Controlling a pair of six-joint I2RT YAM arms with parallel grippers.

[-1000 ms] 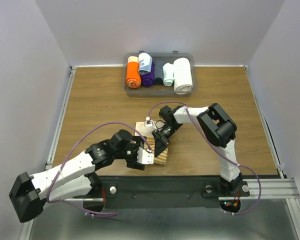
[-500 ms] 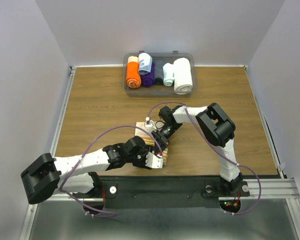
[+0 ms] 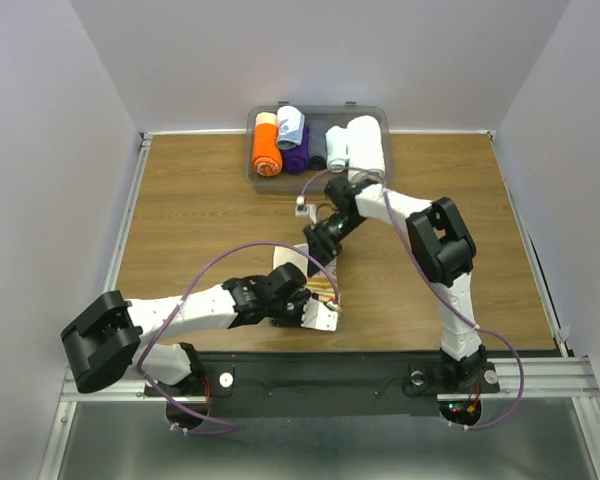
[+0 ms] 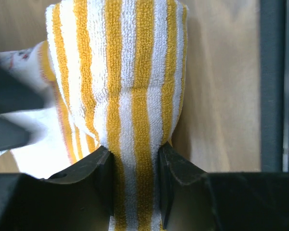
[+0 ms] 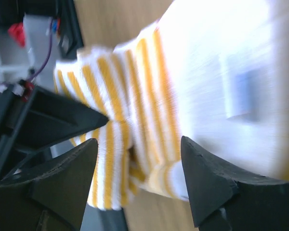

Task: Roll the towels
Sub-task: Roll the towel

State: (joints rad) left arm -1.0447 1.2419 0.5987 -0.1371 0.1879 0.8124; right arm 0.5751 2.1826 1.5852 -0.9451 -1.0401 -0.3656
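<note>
The yellow-and-white striped towel (image 3: 291, 259) lies bunched on the table near the front edge, its white side (image 5: 221, 72) turned up. My left gripper (image 3: 320, 312) is shut on the towel's near striped end (image 4: 125, 72), and the cloth fills the gap between its jaws (image 4: 135, 183). My right gripper (image 3: 318, 243) hangs over the towel's far part, open, its fingers (image 5: 207, 183) spread wide to either side of the striped edge (image 5: 135, 96) without touching it. A pale blue rolled towel (image 3: 337, 148) sits in the bin.
A clear bin (image 3: 318, 182) at the back holds an orange roll (image 3: 266, 146), a purple roll (image 3: 297, 155), a thick white roll (image 3: 366, 150) and a white-and-blue roll (image 3: 291, 124) on top. The table's black front rail (image 4: 274, 86) runs close by the left gripper.
The right gripper has opened, let go of the towel and drawn back toward the bin. The left gripper has closed on the towel's near striped end, and its arm has swung right.
</note>
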